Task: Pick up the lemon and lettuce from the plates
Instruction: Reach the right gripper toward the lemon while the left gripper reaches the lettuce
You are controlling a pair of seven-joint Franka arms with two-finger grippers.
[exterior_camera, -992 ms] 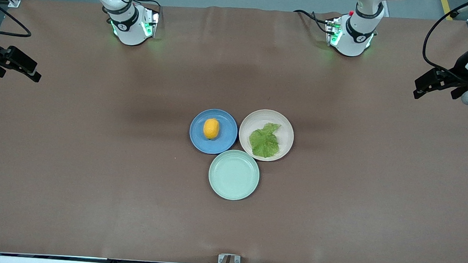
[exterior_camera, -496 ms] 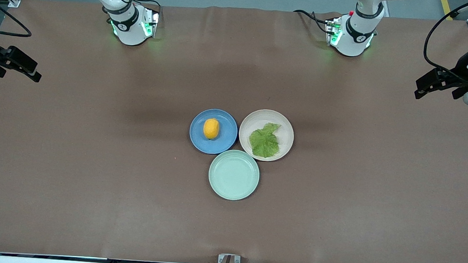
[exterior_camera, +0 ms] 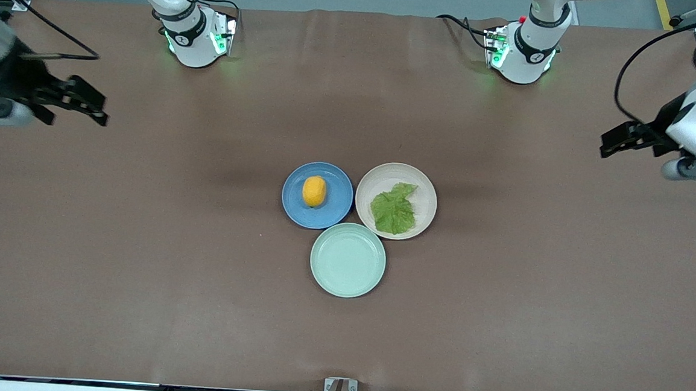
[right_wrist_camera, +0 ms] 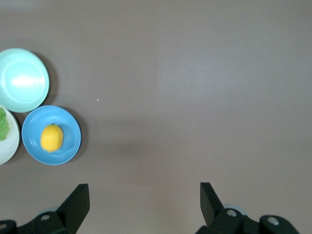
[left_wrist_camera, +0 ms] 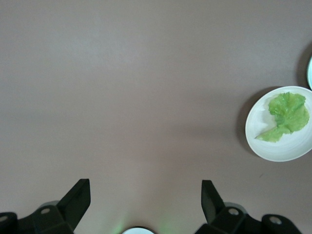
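The lemon lies on the blue plate mid-table; it also shows in the right wrist view on that plate. The lettuce lies flat on the beige-pink plate, beside the blue one toward the left arm's end; the left wrist view shows the leaf and its plate. My right gripper is open and empty over bare table at the right arm's end. My left gripper is open and empty over bare table at the left arm's end.
An empty mint-green plate touches both plates, nearer the front camera; it also shows in the right wrist view. The brown table cloth spreads wide round the plates. The arm bases stand along the table's robot edge.
Both grippers have moved inward over the table toward the plates, the right one farther than the left. Lemon, lettuce and plates have not moved.
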